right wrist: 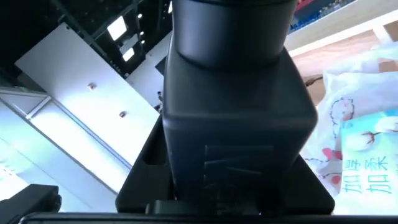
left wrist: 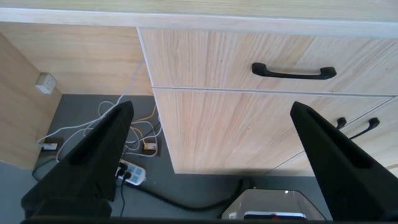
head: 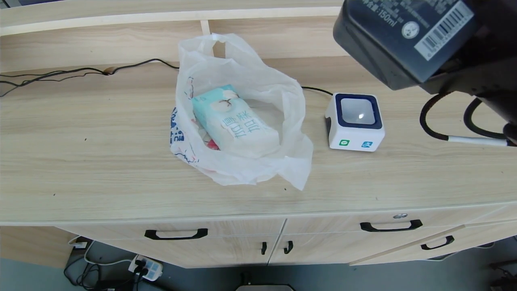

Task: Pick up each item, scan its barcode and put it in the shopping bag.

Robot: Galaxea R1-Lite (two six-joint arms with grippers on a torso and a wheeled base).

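A light wood-grain surface [head: 80, 161] carries a white plastic shopping bag [head: 262, 85] near its middle. A white barcode scanner [head: 355, 121] stands just beside the bag on the robot's right. Thin black cables [head: 72, 72] trail along the back at the left.

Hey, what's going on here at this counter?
The right end effector holds a dark bottle up in the air, to the right of the scanner on the counter, barcode label showing. A tissue pack already lies in the white shopping bag beside the scanner. The left end effector hangs open down by the drawers, holding nothing.
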